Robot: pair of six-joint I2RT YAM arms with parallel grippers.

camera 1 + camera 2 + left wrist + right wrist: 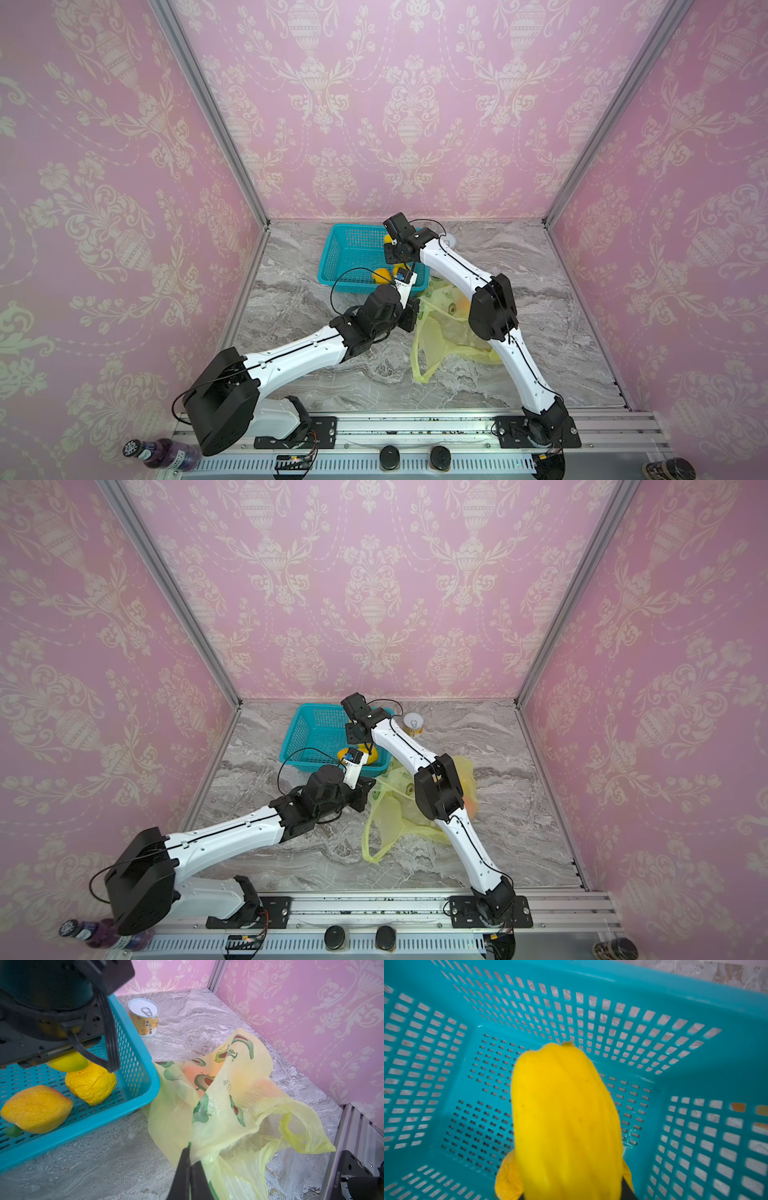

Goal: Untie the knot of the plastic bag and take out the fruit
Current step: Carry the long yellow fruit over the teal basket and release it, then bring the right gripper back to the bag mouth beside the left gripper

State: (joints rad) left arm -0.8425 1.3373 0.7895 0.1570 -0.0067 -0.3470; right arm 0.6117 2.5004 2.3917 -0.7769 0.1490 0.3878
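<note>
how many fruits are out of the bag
3. Two lie in the basket: an orange one and a wrinkled yellow one. The right gripper holds a smooth yellow one above them. More may be hidden in the bag.

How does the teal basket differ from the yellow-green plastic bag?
The basket is rigid, teal and perforated; the plastic bag is thin, translucent yellow-green and crumpled. The basket's fruit lies in plain sight; the bag's shows only as orange through the film. Both sit on the marble table.
</note>
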